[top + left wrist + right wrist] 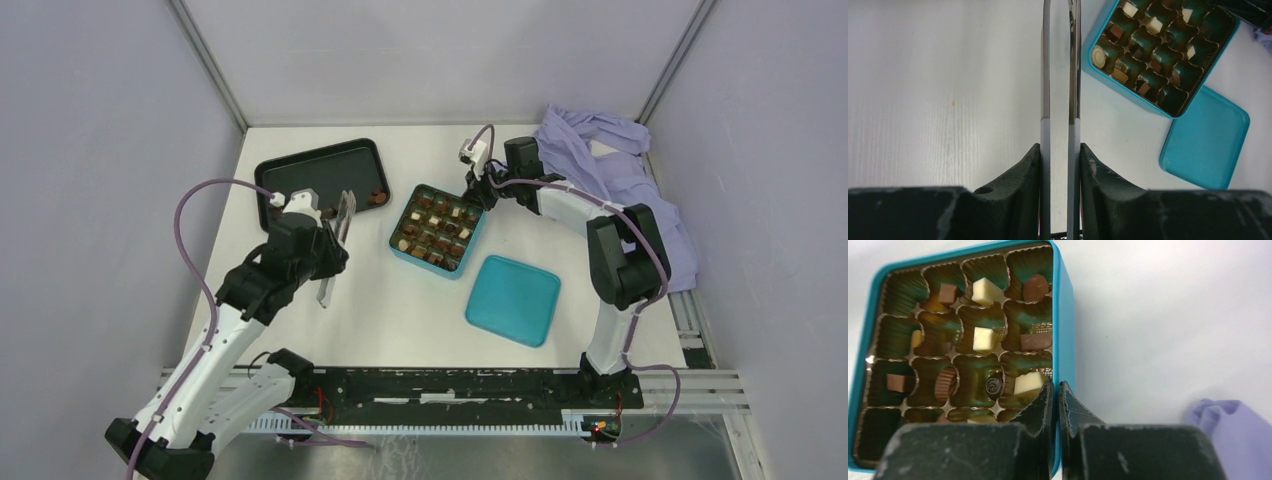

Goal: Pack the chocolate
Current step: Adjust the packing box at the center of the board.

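The chocolate [985, 290] lies as dark, tan and cream pieces in the cups of a teal square box [396, 243], also visible from the left wrist [1128, 95]. A few brown pieces [377, 198] sit on the right edge of a black tray [320, 165]. My left gripper [332, 255] [1060, 147] is shut on a pair of metal tongs [1046, 75], hanging over the table between tray and box. The tongs' tips are out of the wrist view. My right gripper [478, 190] [1057, 387] is shut and empty, just above the box's far right corner.
The teal lid [513, 300] [1205, 140] lies flat on the table in front of the box, toward the right. A crumpled purple cloth [620, 170] [1233, 425] is heaped at the back right, behind my right arm. Grey walls enclose the table.
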